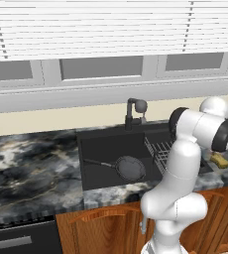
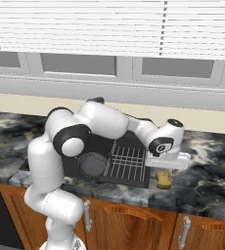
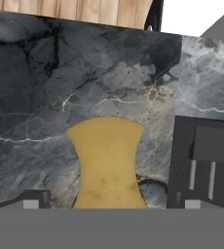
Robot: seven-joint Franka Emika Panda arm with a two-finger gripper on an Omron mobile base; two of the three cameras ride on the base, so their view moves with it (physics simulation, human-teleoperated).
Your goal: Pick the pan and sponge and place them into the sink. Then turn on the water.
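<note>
The dark grey pan (image 1: 129, 168) lies flat in the black sink (image 1: 102, 149), its thin handle pointing left; it also sits left of the rack in the right base view (image 2: 92, 165). On the marble counter just right of the sink lies the yellow sponge (image 2: 164, 180), also at the far right of the left base view (image 1: 219, 159). My gripper (image 2: 165, 170) hangs right over it, open. In the hand view the sponge (image 3: 107, 163) lies between my two fingertips (image 3: 34, 199), with the gripper (image 3: 109, 201) straddling it. The black faucet (image 1: 135, 112) stands behind the basin; no water is in view.
A wire dish rack (image 2: 128, 163) fills the right part of the sink, close to the sponge. Marble counter (image 1: 31, 163) stretches left of the sink. The counter's front edge and wooden cabinet doors (image 2: 134, 224) are just below. A window with blinds backs the counter.
</note>
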